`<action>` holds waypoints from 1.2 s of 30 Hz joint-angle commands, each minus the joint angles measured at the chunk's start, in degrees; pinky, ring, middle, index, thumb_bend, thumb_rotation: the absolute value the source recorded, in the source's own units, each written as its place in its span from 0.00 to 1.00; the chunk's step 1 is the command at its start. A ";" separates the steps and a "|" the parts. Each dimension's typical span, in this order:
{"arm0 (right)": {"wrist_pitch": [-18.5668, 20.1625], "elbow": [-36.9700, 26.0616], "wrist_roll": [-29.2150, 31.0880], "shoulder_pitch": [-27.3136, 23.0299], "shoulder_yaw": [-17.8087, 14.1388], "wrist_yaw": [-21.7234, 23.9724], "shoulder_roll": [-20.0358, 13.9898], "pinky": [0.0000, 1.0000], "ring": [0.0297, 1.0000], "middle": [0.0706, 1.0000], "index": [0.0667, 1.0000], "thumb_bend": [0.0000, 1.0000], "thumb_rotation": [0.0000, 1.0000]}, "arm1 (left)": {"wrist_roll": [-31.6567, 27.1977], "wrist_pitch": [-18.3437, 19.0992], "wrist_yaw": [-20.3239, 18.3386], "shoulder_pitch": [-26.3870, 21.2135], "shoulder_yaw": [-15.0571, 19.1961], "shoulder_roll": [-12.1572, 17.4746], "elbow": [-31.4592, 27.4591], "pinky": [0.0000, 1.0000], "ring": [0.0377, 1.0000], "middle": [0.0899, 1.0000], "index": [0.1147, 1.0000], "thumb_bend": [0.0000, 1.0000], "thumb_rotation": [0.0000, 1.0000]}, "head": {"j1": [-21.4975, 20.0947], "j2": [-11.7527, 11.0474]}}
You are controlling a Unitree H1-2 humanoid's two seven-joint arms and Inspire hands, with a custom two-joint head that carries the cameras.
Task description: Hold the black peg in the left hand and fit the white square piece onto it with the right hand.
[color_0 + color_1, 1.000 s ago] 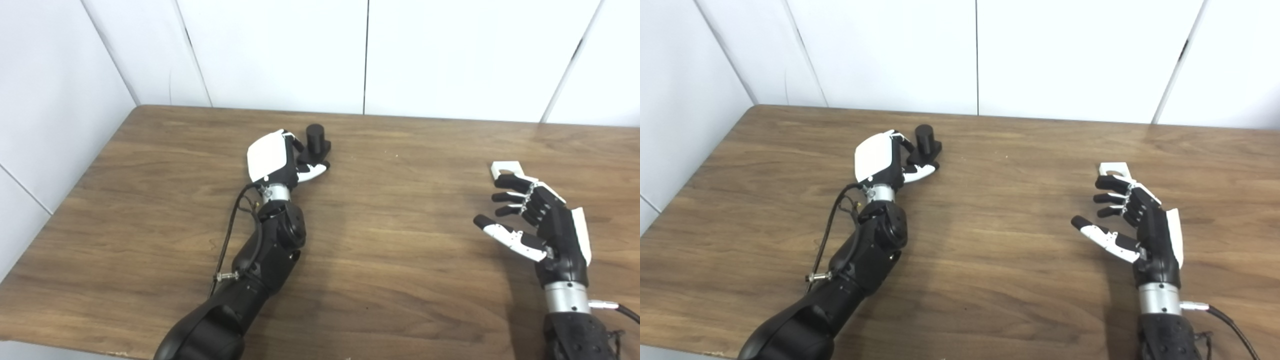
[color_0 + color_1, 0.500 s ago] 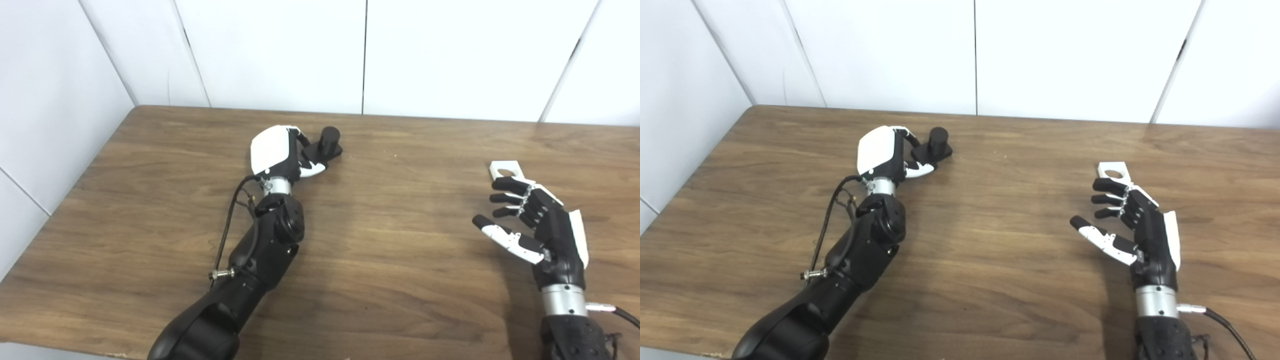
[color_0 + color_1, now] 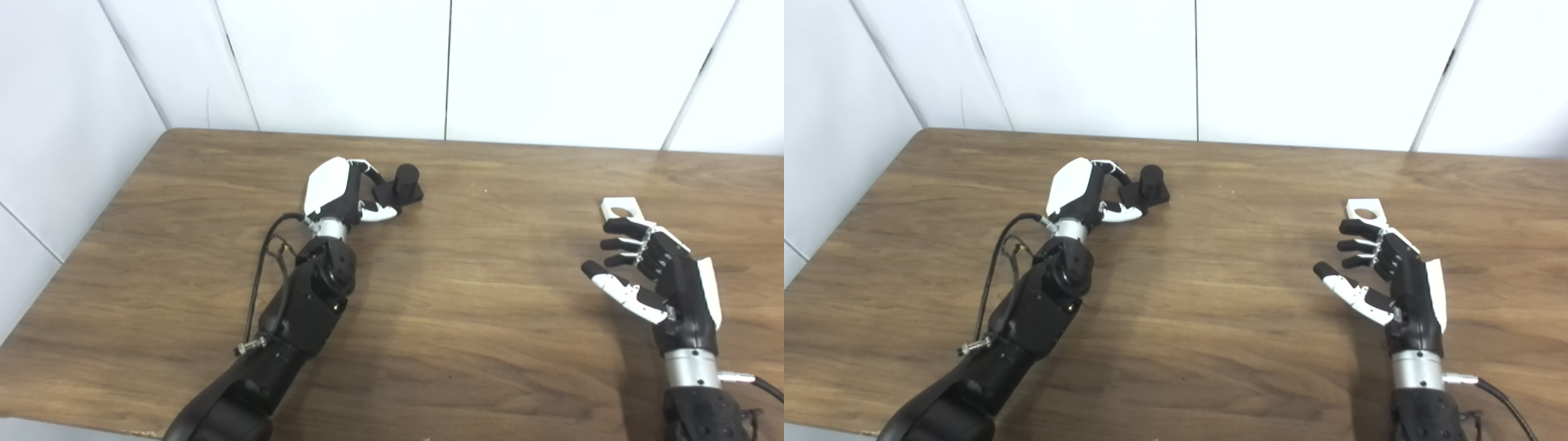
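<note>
The black peg [image 3: 405,179] stands upright on its square black base at the back of the wooden table [image 3: 478,294]. My left hand [image 3: 339,192] is just left of it. Curled fingers [image 3: 371,176] meet the base's left edge and the white-tipped thumb [image 3: 381,213] closes in from the near side, so the hand grips the base. The base sits at or just above the tabletop. The white square piece [image 3: 620,207], which has a round hole, lies flat at the right. My right hand [image 3: 660,274] is open just short of it, fingertips nearly touching its near edge.
White wall panels [image 3: 447,61] rise behind the table's far edge, and a wall runs along its left side. A black cable [image 3: 264,269] loops beside the left forearm. Bare wood lies between the two hands.
The left hand has turned and carried the peg a little to the right; the peg tilted on the way and now stands upright again. The right hand has barely moved.
</note>
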 commanded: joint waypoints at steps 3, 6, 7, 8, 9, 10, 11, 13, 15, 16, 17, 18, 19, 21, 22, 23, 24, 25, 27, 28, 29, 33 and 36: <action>-1.84 -0.27 -0.58 -0.48 -0.01 -0.28 -0.17 0.51 0.60 0.66 0.62 0.55 0.16 | -0.10 -1.36 -3.31 0.82 -1.39 1.59 -0.66 0.85 0.86 0.82 0.42 0.52 0.08 | -0.11 0.14; -1.94 -0.15 -0.49 -0.52 -0.03 -0.17 -0.28 0.52 0.62 0.67 0.62 0.56 0.18 | -1.44 -3.18 -5.25 1.13 -1.59 2.18 -0.94 0.85 0.87 0.83 0.42 0.52 0.09 | -0.30 0.08; -1.92 -0.14 -0.27 -0.49 -0.03 -0.04 -0.30 0.52 0.61 0.67 0.62 0.56 0.18 | -2.04 -4.04 -6.24 1.25 -1.67 2.48 -1.06 0.86 0.89 0.84 0.42 0.52 0.09 | -0.35 0.09; -1.76 -0.21 -0.20 -0.45 -0.04 0.00 -0.27 0.52 0.61 0.67 0.63 0.55 0.17 | -2.65 -4.94 -7.28 1.36 -1.83 2.84 -1.19 0.85 0.89 0.85 0.42 0.52 0.09 | -0.41 0.06; -1.66 -0.22 -0.19 -0.44 -0.04 0.01 -0.25 0.51 0.61 0.67 0.63 0.55 0.16 | -3.29 -5.88 -8.30 1.43 -2.04 3.24 -1.29 0.84 0.89 0.85 0.42 0.51 0.09 | -0.49 0.03; -1.48 -0.36 -0.16 -0.40 -0.03 0.05 -0.22 0.51 0.61 0.67 0.63 0.55 0.16 | -3.95 -6.89 -9.45 1.52 -2.31 3.70 -1.41 0.85 0.89 0.86 0.42 0.51 0.09 | -0.50 0.02; -1.36 -0.44 -0.18 -0.39 -0.03 0.07 -0.22 0.51 0.61 0.67 0.63 0.55 0.16 | -4.70 -8.30 -10.56 1.61 -2.55 4.18 -1.43 0.86 0.89 0.86 0.42 0.51 0.09 | -0.59 0.00; -1.24 -0.57 -0.56 -0.42 0.00 -0.03 -0.26 0.51 0.61 0.67 0.63 0.55 0.16 | -6.14 -11.15 -12.39 1.81 -2.93 5.03 -1.39 0.86 0.89 0.86 0.42 0.51 0.09 | -0.72 -0.03; -1.33 -0.58 -0.63 -0.48 -0.03 -0.09 -0.27 0.52 0.62 0.67 0.63 0.55 0.15 | -7.34 -13.86 -14.03 1.97 -3.28 5.78 -1.33 0.86 0.89 0.86 0.42 0.51 0.09 | -1.00 0.00; -1.52 -0.50 -0.60 -0.53 -0.03 -0.09 -0.31 0.53 0.63 0.67 0.63 0.55 0.14 | -7.86 -15.13 -14.84 1.98 -3.51 6.14 -1.23 0.86 0.90 0.86 0.42 0.51 0.09 | -1.04 0.02; -1.67 -0.37 -0.40 -0.58 -0.08 -0.05 -0.32 0.53 0.63 0.67 0.63 0.55 0.14 | -8.26 -16.18 -15.68 1.98 -3.76 6.48 -1.20 0.87 0.90 0.86 0.42 0.51 0.09 | -1.11 0.03; -1.78 -0.23 -0.30 -0.60 -0.10 -0.02 -0.34 0.53 0.63 0.68 0.63 0.55 0.14 | -8.44 -16.89 -16.51 1.96 -4.03 6.77 -1.17 0.88 0.91 0.86 0.42 0.51 0.09 | -1.16 0.00; -2.03 -0.06 -0.31 -0.62 -0.08 -0.02 -0.38 0.53 0.63 0.67 0.63 0.56 0.14 | -8.69 -17.40 -17.33 1.96 -4.26 7.01 -1.29 0.89 0.92 0.87 0.42 0.51 0.09 | -1.18 0.00; -2.28 0.16 -0.34 -0.67 -0.06 -0.03 -0.41 0.51 0.62 0.66 0.63 0.56 0.14 | -9.14 -18.62 -18.38 2.02 -4.54 7.32 -1.46 0.91 0.94 0.87 0.42 0.51 0.09 | -1.27 0.00; -2.12 0.06 -0.58 -0.63 -0.02 -0.11 -0.41 0.51 0.61 0.66 0.63 0.56 0.14 | -9.36 -19.04 -18.91 2.11 -4.69 7.44 -1.73 0.91 0.94 0.87 0.42 0.51 0.09 | -1.32 0.01; -1.94 -0.04 -0.65 -0.59 -0.02 -0.16 -0.36 0.51 0.62 0.66 0.63 0.56 0.15 | -9.53 -19.38 -19.43 2.22 -4.87 7.58 -2.08 0.92 0.94 0.87 0.42 0.51 0.09 | -1.41 0.02; -1.77 -0.17 -0.68 -0.56 -0.01 -0.17 -0.34 0.51 0.62 0.66 0.63 0.56 0.15 | -9.62 -19.74 -19.97 2.32 -5.05 7.73 -2.44 0.94 0.95 0.87 0.42 0.51 0.09 | -1.41 0.02; -1.73 -0.25 -0.80 -0.58 0.02 -0.17 -0.38 0.51 0.61 0.66 0.63 0.56 0.15 | -9.75 -20.16 -20.56 2.40 -5.26 7.89 -2.76 0.95 0.96 0.88 0.43 0.51 0.09 | -1.41 0.02; -1.72 -0.33 -0.64 -0.64 -0.01 -0.08 -0.43 0.51 0.61 0.66 0.63 0.55 0.14 | -9.90 -20.98 -21.46 2.52 -5.54 8.13 -3.30 0.97 0.97 0.88 0.43 0.51 0.09 | -2.01 0.15; -1.66 -0.36 -0.45 -0.64 -0.06 -0.03 -0.40 0.51 0.61 0.66 0.63 0.55 0.14 | -9.92 -21.30 -21.79 2.57 -5.65 8.23 -3.52 0.97 0.97 0.88 0.43 0.51 0.09 | -2.20 0.21; -1.59 -0.42 -0.45 -0.64 -0.09 -0.06 -0.39 0.51 0.61 0.66 0.63 0.56 0.14 | -9.89 -21.45 -22.32 2.61 -5.90 8.42 -3.91 0.97 0.97 0.88 0.43 0.51 0.09 | -2.38 0.25; -1.99 -0.17 -0.12 -0.75 -0.17 -0.05 -0.35 0.50 0.59 0.65 0.63 0.56 0.16 | -10.65 -23.19 -24.75 2.83 -6.86 9.19 -5.46 0.99 0.99 0.90 0.43 0.51 0.10 | -3.00 0.45; -1.62 -0.34 -0.45 -0.75 -0.11 -0.16 -0.29 0.51 0.61 0.66 0.63 0.56 0.16 | -11.45 -24.25 -26.79 2.94 -7.27 9.54 -6.27 1.00 1.00 0.91 0.43 0.51 0.09 | -3.39 0.54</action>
